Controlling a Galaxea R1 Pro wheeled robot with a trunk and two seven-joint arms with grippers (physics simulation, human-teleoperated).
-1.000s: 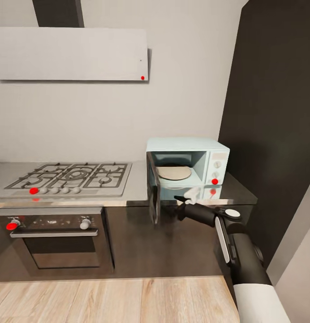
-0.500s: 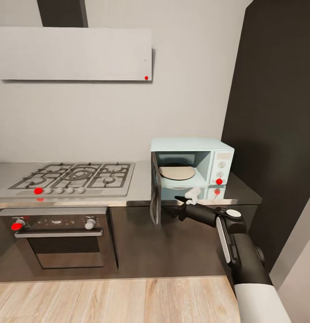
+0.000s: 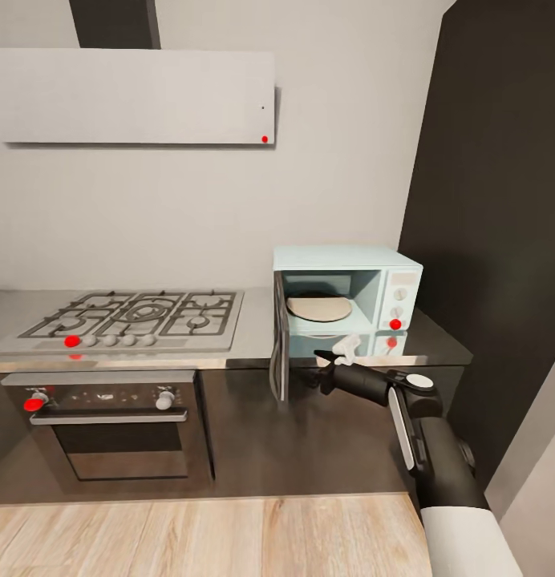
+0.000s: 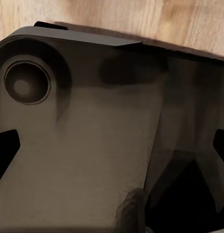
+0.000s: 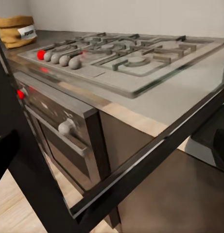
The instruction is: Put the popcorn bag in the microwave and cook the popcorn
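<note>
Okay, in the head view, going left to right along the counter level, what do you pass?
Gas hob → bare stretch of countertop → open microwave door → microwave → dark tall panel. The right gripper hangs below the microwave's front.

Hob (image 3: 133,319): lay left on the worktop, red dot among its knobs.
Oven (image 3: 105,421): sat below it.
Hood (image 3: 133,96): hung above.
Floor (image 3: 205,535): was wood.

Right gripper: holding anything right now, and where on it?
Nothing held. The right gripper sits open beside the microwave with its door swung out; the popcorn bag sits on the countertop beyond the hob.
</note>
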